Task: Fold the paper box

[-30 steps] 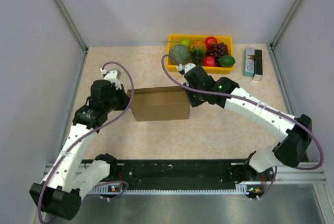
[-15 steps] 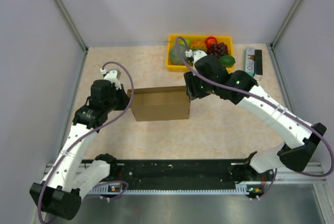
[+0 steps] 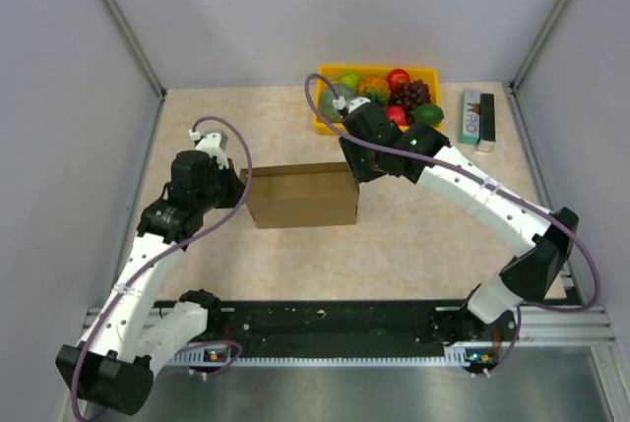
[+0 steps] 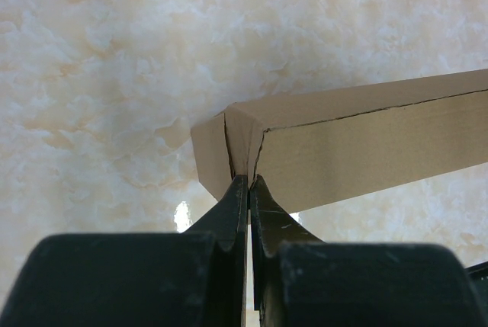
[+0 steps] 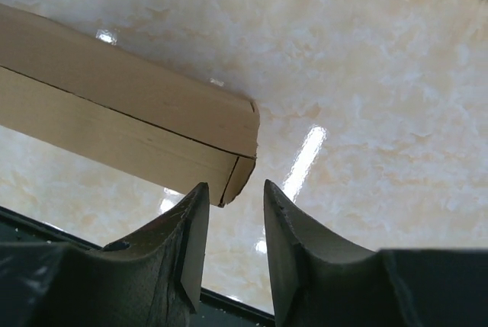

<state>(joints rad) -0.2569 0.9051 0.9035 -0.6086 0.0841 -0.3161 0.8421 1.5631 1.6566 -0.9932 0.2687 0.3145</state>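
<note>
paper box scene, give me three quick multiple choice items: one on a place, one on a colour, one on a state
1. Where does the yellow tray of fruit stand relative to the paper box?
A. Nearer the robot than the box
B. Beyond the box, farther from the robot
C. On top of the box

2. What colour is the paper box?
A. Plain brown
B. White
C. Green and black

3. How are the fingers of the right gripper?
A. Shut on a fruit
B. Shut on the box's lid
C. Open, with the end of the box at the gap

Answers:
1. B, since the top view shows the tray behind the box on the far side.
2. A, since all three views show bare brown cardboard.
3. C, since the right wrist view shows the fingers spread apart at the box's end.
</note>
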